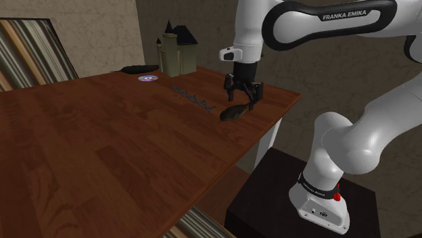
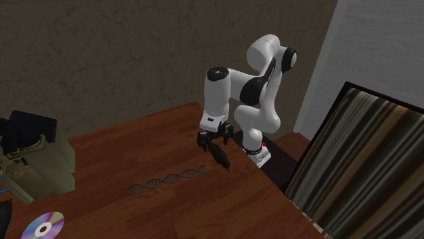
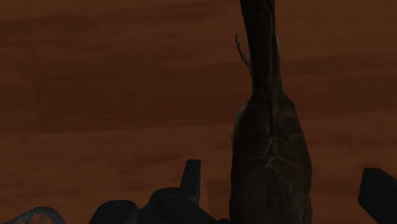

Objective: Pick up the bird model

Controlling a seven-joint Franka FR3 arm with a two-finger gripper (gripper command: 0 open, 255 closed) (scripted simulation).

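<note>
The bird model [image 1: 232,113] is a small dark brown shape lying on the wooden table [image 1: 101,142], close to the edge nearest the stand. My gripper [image 1: 242,97] hangs just above it, pointing down, fingers apart on either side of its body. In the wrist view the bird [image 3: 270,146] runs lengthwise between the two fingertips [image 3: 191,175], with a gap on each side, so nothing clasps it. From the second exterior view the bird [image 2: 221,157] sits right under the gripper [image 2: 213,142].
A DNA helix model [image 1: 193,99] lies just beyond the bird. Farther back are a disc [image 1: 147,78], a flat dark object [image 1: 138,68] and a castle-like model [image 1: 177,49]. A striped panel [image 2: 353,170] stands beside the table.
</note>
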